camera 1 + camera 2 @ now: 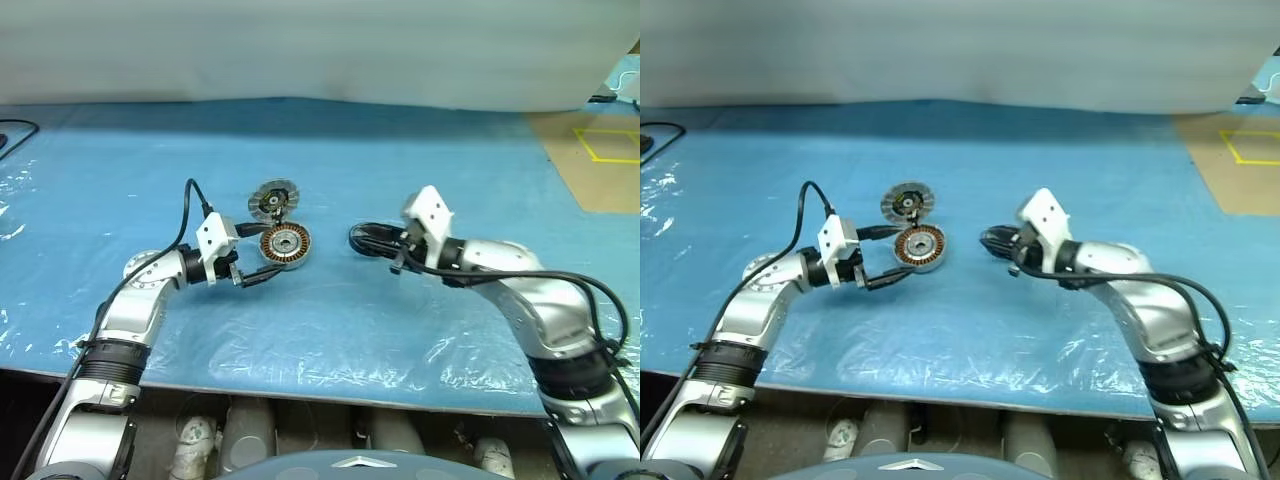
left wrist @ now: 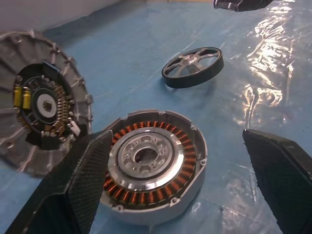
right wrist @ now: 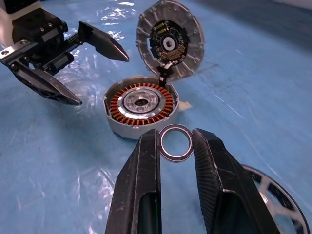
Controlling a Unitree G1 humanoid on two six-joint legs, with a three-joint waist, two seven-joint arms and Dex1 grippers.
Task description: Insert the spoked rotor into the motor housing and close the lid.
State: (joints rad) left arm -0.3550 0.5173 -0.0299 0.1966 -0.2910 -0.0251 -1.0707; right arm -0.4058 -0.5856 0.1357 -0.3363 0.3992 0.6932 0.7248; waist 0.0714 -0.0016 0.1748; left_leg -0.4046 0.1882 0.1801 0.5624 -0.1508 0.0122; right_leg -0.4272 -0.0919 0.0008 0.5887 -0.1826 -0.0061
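**Two jaws ready, rotor not in yet**

My left gripper (image 1: 252, 255) has its jaws wide, with nothing in them. It hangs just beside the housing (image 1: 285, 244), on the side nearer my left edge of the table (image 1: 120, 170). I think it waits there so it can grab the housing and keep it from sliding.

My right gripper (image 3: 175, 139) has its jaws narrow. They pinch a small silver ring (image 3: 174, 159) by its sides, so its hole shows between the fingers. It hangs over the table on the right of the housing and points at it. I think the ring is meant for the middle of the housing, but I can't be sure.

The housing lies flat near the middle of the table, copper side up, so things can drop in from above. The lid (image 1: 272, 200) stands tilted on its rim, touching the far side of the housing. That keeps the top free.

The rotor (image 2: 190, 80) lies flat on the table under my right gripper, well apart from the housing. No jaws hold it. It goes in before the lid comes down.
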